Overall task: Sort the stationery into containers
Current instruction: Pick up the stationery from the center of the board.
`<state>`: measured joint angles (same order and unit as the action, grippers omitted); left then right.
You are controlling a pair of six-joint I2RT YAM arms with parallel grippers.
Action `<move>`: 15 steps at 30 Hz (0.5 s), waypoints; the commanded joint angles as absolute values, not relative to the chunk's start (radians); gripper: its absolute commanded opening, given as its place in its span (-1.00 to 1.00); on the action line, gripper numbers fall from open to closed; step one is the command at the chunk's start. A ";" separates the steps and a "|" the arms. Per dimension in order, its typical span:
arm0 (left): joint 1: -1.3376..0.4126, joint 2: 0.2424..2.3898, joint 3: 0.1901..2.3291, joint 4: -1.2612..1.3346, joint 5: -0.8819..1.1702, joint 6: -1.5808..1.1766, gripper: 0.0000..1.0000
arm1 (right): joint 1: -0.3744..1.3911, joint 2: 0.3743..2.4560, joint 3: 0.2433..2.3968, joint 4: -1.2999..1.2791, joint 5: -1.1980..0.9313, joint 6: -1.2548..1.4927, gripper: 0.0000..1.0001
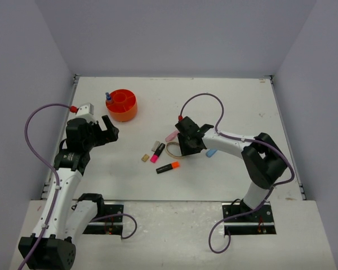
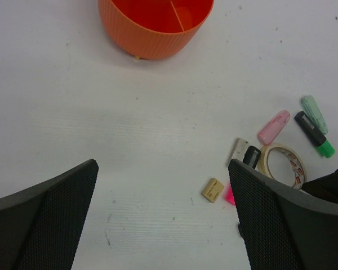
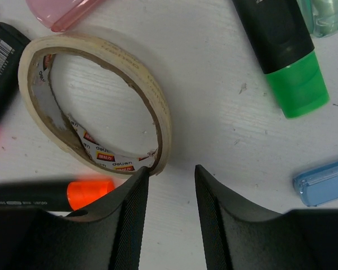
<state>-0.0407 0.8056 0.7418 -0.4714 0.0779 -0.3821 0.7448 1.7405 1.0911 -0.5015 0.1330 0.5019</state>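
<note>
Top view: matte white table. The round orange tub sits upper left of centre, with a clear blue-capped tube standing inside at its left rim. The left gripper hangs just below the tub, spread wide and holding nothing. Loose pieces lie at mid-frame: tan block, pink-ended highlighter, orange-ended highlighter, pastel pink piece and blue piece. The right gripper is low among them beside the tape ring; its opening cannot be read here. Left wrist view: black mesh-textured fingers at the lower corners, bare table between them. The tub is at top centre, its wall finely ribbed and a thin divider visible inside. At right are the rounded pink piece, mint piece, green-ended highlighter, tape ring lying flat, tan block and a small pale block. Right wrist view: black fingers at the bottom stand a narrow gap apart with nothing between them. The left fingertip meets the lower rim of the cream papery tape ring, whose core is printed. The glossy green-ended highlighter is upper right, the translucent mint piece at the top right corner, the blue piece at the right edge, the orange-ended highlighter lower left and the pink piece at the top left.
</note>
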 commanded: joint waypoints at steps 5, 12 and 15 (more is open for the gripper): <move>-0.053 0.810 0.744 -0.422 0.124 -0.354 1.00 | 0.741 1.815 1.148 -0.439 0.117 0.486 -0.25; -0.058 0.809 0.741 -0.420 0.124 -0.356 1.00 | 0.735 1.830 1.157 -0.427 0.106 0.502 -0.27; -0.059 0.809 0.742 -0.420 0.123 -0.357 1.00 | 0.731 1.850 1.163 -0.429 0.108 0.507 -0.50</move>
